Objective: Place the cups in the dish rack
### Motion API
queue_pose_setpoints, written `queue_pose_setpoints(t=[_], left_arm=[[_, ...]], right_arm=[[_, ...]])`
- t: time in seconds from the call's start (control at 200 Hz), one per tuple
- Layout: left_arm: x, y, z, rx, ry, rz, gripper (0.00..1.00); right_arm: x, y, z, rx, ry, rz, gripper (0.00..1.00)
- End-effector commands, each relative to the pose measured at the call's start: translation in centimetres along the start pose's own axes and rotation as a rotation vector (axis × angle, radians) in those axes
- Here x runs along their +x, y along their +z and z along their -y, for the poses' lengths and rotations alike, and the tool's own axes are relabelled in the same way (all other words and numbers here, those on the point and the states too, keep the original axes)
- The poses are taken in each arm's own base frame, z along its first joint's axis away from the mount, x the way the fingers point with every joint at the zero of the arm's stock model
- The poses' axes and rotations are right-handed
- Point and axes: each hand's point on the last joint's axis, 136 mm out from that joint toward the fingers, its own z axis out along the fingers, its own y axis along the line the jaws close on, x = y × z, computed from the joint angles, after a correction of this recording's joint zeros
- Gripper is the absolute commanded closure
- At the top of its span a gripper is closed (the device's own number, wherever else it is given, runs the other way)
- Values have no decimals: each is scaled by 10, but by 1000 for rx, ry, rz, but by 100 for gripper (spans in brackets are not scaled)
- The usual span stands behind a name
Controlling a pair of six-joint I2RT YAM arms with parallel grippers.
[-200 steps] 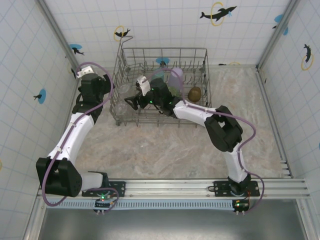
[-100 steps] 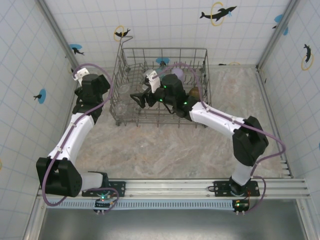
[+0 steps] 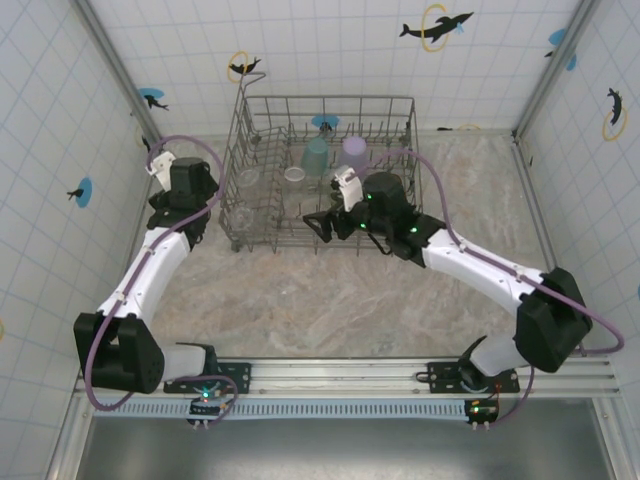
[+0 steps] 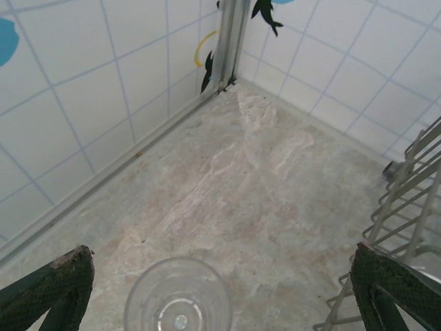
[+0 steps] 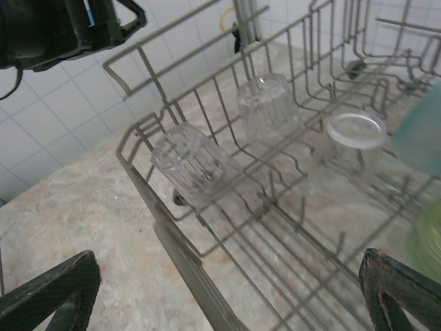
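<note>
The grey wire dish rack (image 3: 262,240) stands at the back of the table. Inside it are a teal cup (image 3: 316,157), a lavender cup (image 3: 354,152) and three clear cups (image 3: 247,181), upside down or tilted. The right wrist view shows clear cups (image 5: 189,163) behind the rack's front rail (image 5: 200,276). My right gripper (image 3: 316,226) (image 5: 229,265) hovers open and empty at that rail. My left gripper (image 3: 186,192) (image 4: 222,267) is open just left of the rack. Between its fingers, an upright clear cup (image 4: 178,301) stands on the table, not touched by either one.
Tiled walls close in the table on the left, back and right. The left wall (image 4: 83,103) and its corner post (image 4: 226,48) lie close beyond the left gripper. The rack's side wall (image 4: 406,207) is just to its right. Marble tabletop (image 3: 340,300) stretches in front of the rack.
My right arm has drawn back out of the rack toward its front rail, uncovering the teal and lavender cups. The left gripper shifted slightly left and nearer. Both stayed open.
</note>
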Motion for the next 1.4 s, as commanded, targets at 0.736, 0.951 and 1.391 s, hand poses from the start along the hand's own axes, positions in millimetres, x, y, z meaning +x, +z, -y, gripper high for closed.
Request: queue_pose_setpoints(t=[0.736,0.951,1.391], left_arm=[[88,42,-22,31,32,-326,14],[106,47,-23,34,27,-385,33],[117,45,-12,139,82,-414,40]], right_arm=[[45,-85,34,89,161,44,0],[52,-88,41,124,188,38,0],[55,-86,42,127,248,38,0]])
